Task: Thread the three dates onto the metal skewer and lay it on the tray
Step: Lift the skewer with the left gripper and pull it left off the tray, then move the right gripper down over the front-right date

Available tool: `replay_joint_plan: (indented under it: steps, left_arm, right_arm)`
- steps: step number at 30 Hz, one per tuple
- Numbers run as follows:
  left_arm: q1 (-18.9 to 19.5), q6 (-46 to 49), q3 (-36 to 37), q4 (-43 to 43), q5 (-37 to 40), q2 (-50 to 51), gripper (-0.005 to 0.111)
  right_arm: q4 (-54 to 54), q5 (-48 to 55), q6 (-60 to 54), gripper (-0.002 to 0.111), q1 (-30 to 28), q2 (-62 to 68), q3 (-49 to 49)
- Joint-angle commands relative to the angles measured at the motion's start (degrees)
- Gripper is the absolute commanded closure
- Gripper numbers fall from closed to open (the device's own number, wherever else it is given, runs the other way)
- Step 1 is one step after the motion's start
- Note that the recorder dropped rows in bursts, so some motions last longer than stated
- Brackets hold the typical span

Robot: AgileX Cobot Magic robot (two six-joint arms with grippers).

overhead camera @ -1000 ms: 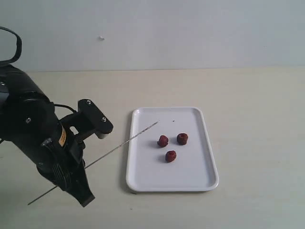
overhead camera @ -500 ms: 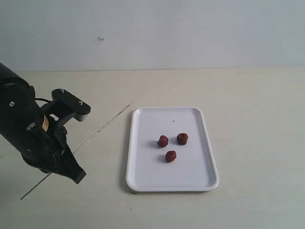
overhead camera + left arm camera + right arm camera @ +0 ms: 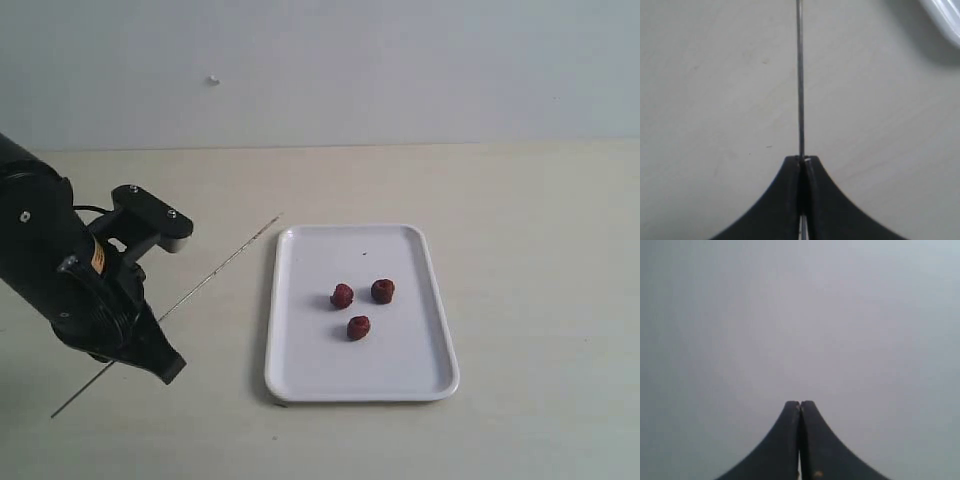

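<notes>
Nearest the exterior camera, on the left, the bulky black left arm (image 3: 70, 280) leans over the matte beige table (image 3: 520, 210). Its left gripper (image 3: 802, 159) has two smooth black tapered fingers pinched tight on the metal skewer (image 3: 215, 272). This is a very thin, straight grey rod held at a slant above the tabletop. A short tail sticks out behind the jaws toward the near-left edge. The longer part runs ahead of them, and its tip ends near the far-left corner of the tray (image 3: 310, 355) without touching it. The wrist view shows the rod passing through the seam between the fingertips. To the right of the skewer the tray lies flat on the table, glossy white and rectangular, with rounded corners and a low raised rim. The three dates lie loose near its middle, small, wrinkled and dark reddish-brown. One date (image 3: 358, 327) is nearest, and behind it the left date (image 3: 342, 295) and the right date (image 3: 382, 291) sit side by side, all close together and well apart from the skewer. A tiny dark speck (image 3: 364, 253) marks the tray beyond them. Farther back the table meets a plain pale grey wall (image 3: 420, 70), which bears one small pale mark (image 3: 213, 80). The right gripper (image 3: 800, 402) appears only in its own wrist view, its black fingers pressed together on nothing, against a featureless grey background.
</notes>
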Motion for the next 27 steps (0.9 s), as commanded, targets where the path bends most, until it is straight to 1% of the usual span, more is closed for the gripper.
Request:
replay_joint_plan:
  steps: [1, 2, 4, 7, 9, 12, 13, 15, 16, 18, 19, 21, 22, 23, 24, 25, 27]
  left_arm:
    - [0.19, 0.00, 0.20, -0.72, -0.32, -0.60, 0.107]
    - [0.19, 0.00, 0.49, -0.82, -0.32, -0.60, 0.107]
    - [0.19, 0.00, 0.74, -0.82, -0.32, -0.60, 0.107]
    - [0.19, 0.00, 1.23, -0.82, -0.32, -0.60, 0.107]
    - [0.19, 0.00, 1.21, -0.95, -0.32, -0.60, 0.107]
    - [0.19, 0.00, 1.21, -2.10, -0.84, -0.60, 0.107]
    - [0.19, 0.00, 1.21, -2.10, -0.97, -0.60, 0.107]
    - [0.19, 0.00, 1.21, -2.10, -0.97, -0.60, 0.107]
    - [0.19, 0.00, 1.21, -2.10, -0.97, -0.60, 0.107]
    - [0.19, 0.45, 1.21, -2.10, -0.96, -0.60, 0.107]
    - [0.19, 0.45, 1.21, -2.10, -0.96, -0.60, 0.107]
    - [0.19, 0.59, 1.21, -2.10, -0.96, -0.60, 0.107]
    - [0.19, 0.59, 1.21, -2.10, -0.96, -0.60, 0.107]
    - [0.19, 0.68, 1.21, -2.18, -0.57, -0.60, 0.107]
    - [0.19, 1.29, 1.21, -2.18, 0.00, -0.60, 0.107]
    - [0.19, 1.51, 1.21, -2.18, 0.70, -0.60, 0.107]
    - [0.19, 1.75, 1.21, -2.18, 0.58, -0.60, 0.107]
  right_arm:
    - [3.19, -4.42, 6.44, 0.108, -0.20, -0.33, 0.32]
    - [6.18, -3.36, 6.91, 0.108, -0.20, -0.13, -0.35]
    - [8.88, -0.68, 5.50, 0.108, -0.20, 2.81, -2.64]
    - [9.55, 3.84, -0.25, 0.108, -0.20, 10.91, -7.76]
    - [9.40, 7.79, -3.71, 0.108, -0.20, 18.55, -12.38]
    - [4.07, 15.00, -5.56, 0.108, -0.20, 29.70, -19.63]
    - [0.43, 19.44, -5.34, 0.108, -0.20, 35.79, -23.90]
    - [-0.50, 27.45, -6.11, 0.108, -0.20, 46.16, -31.53]
    - [-0.50, 30.15, -8.76, 0.108, -0.20, 51.21, -35.35]
    - [-0.50, 38.01, -20.92, 0.108, -0.20, 60.38, -43.19]
    - [0.12, 44.95, -29.13, 0.108, -0.20, 64.95, -48.18]
    - [5.37, 52.67, -37.00, 0.108, -0.20, 69.98, -54.00]
    - [10.68, 57.57, -40.57, 0.108, -0.20, 73.37, -57.31]
    - [18.55, 65.66, -47.79, 0.108, 0.85, 78.72, -61.44]
    - [20.63, 70.75, -52.77, 0.108, 2.34, 81.81, -63.36]
    - [20.85, 75.28, -56.03, 0.108, 4.86, 87.37, -66.51]
    - [18.06, 76.35, -57.77, 0.108, 9.55, 94.75, -70.95]
